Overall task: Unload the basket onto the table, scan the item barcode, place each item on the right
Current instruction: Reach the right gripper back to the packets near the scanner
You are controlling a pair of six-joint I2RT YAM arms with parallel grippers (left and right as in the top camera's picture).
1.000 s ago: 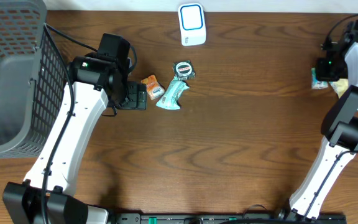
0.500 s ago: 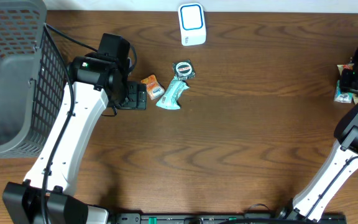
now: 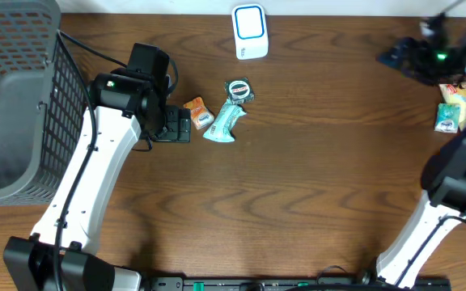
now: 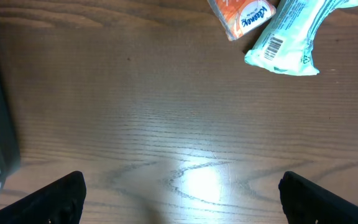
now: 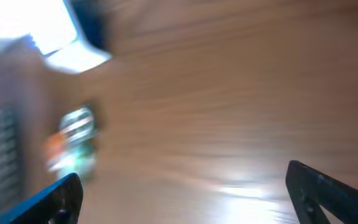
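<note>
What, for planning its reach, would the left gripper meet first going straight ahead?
Probably bare table: ahead of the left gripper, the orange packet and teal packet sit to one side; depth unclear.

A teal packet (image 3: 222, 124) lies flat, barcode (image 4: 271, 48) upward, just beside an orange packet (image 3: 196, 110), near the white scanner (image 3: 250, 31).

a mock shop checkout set up in a robotics lab is shown. a white scanner (image 3: 250, 31) and small snack packets (image 3: 225, 123) are laid on a wooden table (image 3: 314, 186), and a grey mesh basket (image 3: 14, 105) is set at its left. a left arm (image 3: 95, 170) and a right arm (image 3: 451, 174) are mounted at the near edge.
</note>
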